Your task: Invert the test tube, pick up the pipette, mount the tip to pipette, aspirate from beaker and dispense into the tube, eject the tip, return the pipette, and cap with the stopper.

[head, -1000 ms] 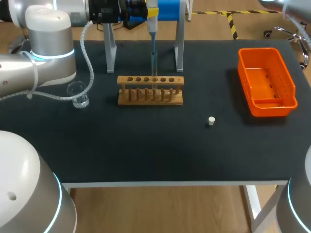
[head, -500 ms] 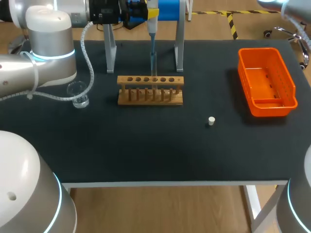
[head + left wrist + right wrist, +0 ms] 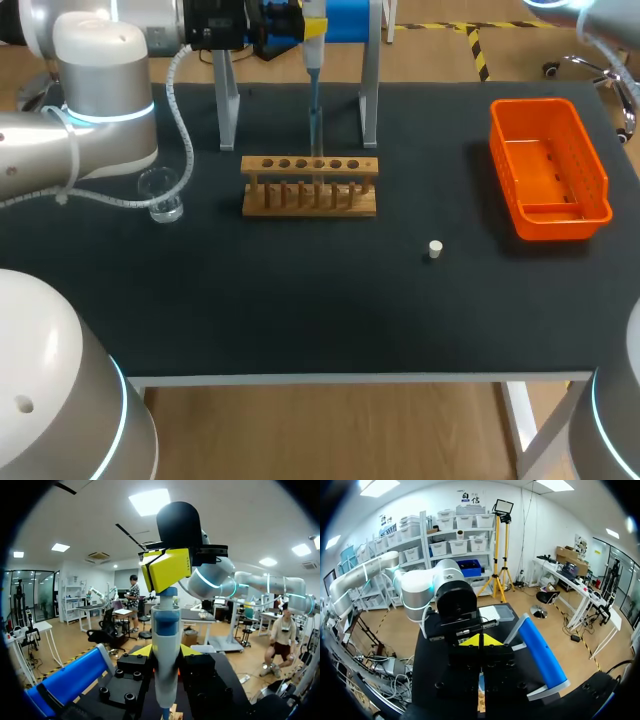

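My left gripper is shut on the white and blue pipette, holding it upright over the wooden rack. The pipette's tip points down into a clear test tube standing in the rack. In the left wrist view the pipette stands between my own fingers. My right gripper, shut, sits right on the pipette's top end. Its yellow tips are pressed together in the right wrist view. The glass beaker stands left of the rack. The small white stopper lies to the rack's front right.
An orange bin stands at the table's right side. Behind the rack is a metal stand with a blue roll across its top. My left arm's elbow hangs over the table's left, near the beaker.
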`<move>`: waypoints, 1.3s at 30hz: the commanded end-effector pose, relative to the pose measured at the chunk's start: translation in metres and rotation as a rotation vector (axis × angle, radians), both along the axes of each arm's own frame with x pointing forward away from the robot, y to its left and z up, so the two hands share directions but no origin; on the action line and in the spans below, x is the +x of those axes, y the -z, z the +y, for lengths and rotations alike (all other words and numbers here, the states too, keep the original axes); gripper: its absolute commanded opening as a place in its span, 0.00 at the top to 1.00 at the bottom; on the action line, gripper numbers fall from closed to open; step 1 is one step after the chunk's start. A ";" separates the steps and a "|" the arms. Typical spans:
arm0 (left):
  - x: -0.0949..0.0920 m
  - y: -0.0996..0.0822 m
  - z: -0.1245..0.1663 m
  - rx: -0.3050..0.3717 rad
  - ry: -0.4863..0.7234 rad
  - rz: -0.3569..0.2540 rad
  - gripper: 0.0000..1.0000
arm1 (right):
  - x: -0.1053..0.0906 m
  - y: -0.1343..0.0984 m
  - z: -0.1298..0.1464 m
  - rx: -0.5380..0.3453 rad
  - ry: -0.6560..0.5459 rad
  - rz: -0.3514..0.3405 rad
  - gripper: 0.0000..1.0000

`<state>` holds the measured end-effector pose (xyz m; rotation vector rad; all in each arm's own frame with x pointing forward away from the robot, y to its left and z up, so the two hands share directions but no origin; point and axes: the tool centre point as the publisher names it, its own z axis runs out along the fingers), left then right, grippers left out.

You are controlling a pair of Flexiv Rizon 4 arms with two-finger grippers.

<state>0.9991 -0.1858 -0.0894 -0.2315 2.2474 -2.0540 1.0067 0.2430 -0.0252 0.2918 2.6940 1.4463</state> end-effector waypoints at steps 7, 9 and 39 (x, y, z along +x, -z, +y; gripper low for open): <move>0.001 -0.004 0.001 0.000 -0.001 0.000 1.00 | -0.001 0.009 -0.004 0.000 -0.002 0.012 1.00; 0.001 -0.004 0.001 0.000 -0.001 0.000 1.00 | -0.002 0.010 -0.004 0.001 -0.002 0.013 1.00; 0.001 -0.004 0.001 0.000 -0.001 0.000 1.00 | -0.006 -0.040 -0.021 0.050 -0.013 -0.074 1.00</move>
